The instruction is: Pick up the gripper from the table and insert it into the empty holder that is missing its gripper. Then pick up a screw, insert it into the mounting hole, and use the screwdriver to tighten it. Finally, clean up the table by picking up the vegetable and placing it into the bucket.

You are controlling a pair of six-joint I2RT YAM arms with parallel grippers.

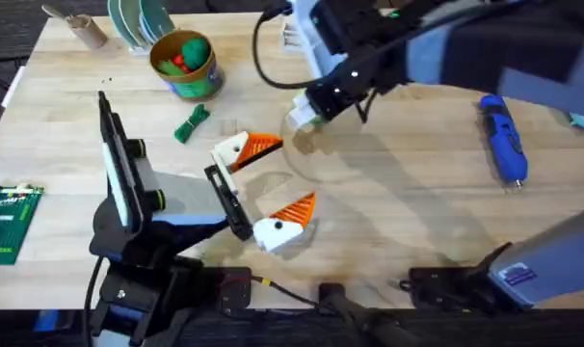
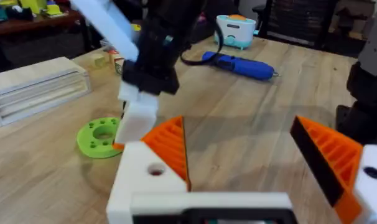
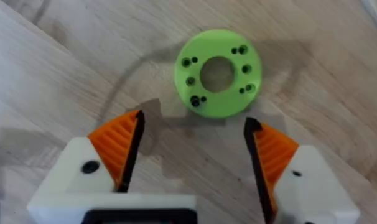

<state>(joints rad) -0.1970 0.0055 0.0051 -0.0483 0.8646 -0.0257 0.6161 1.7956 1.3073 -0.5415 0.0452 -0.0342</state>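
Hovered with right gripper (image 3: 191, 124) spread wide and empty, just above lime-green disc (image 3: 218, 73). Saw what seemed a dark screw (image 3: 195, 101) in its hole. Risked pushing the disc aside, or missing so small a screw, with such broad pads.

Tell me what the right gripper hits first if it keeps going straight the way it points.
Most likely the lime-green disc: the right gripper is open, aimed down at the table, with the disc just ahead of its fingertips. Depth is hard to judge.
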